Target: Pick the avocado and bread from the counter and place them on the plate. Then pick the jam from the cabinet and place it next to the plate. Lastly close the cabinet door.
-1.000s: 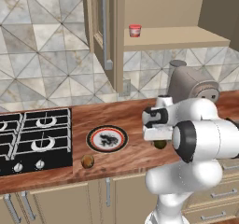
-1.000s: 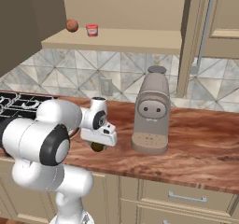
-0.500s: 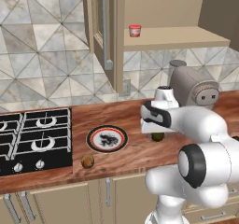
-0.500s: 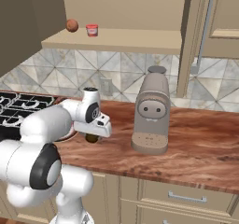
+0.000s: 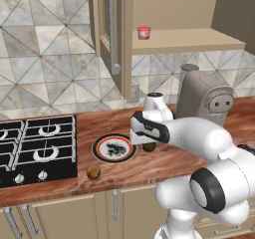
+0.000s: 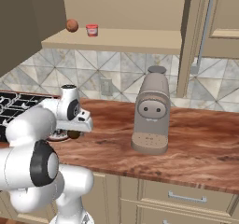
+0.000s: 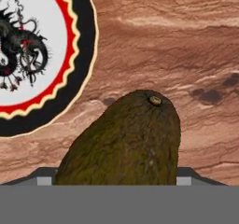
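My gripper (image 5: 147, 143) is shut on the dark olive avocado (image 5: 150, 147), held just above the reddish wood counter (image 5: 149, 176) at the right edge of the plate (image 5: 98, 152). In the hand view the avocado (image 7: 126, 141) fills the lower middle between my fingertips, with the plate's red-and-black rim (image 7: 84, 36) at upper left. The golden-brown bread (image 5: 93, 172) lies on the counter in front of the plate, to its left. The red jam (image 5: 144, 32) stands on the cabinet shelf, also seen as the jam (image 6: 92, 30) from the right. The cabinet door (image 5: 105, 29) stands open.
A beige coffee machine (image 5: 205, 99) stands on the counter right of my arm. A black stove (image 5: 35, 146) lies to the left of the plate. A brown ball (image 6: 71, 25) sits on the shelf beside the jam. Drawers (image 6: 186, 197) run below the counter.
My arm has swung left, carrying the avocado from left of the coffee machine to the plate's right edge. The bread, jam and door have not moved.
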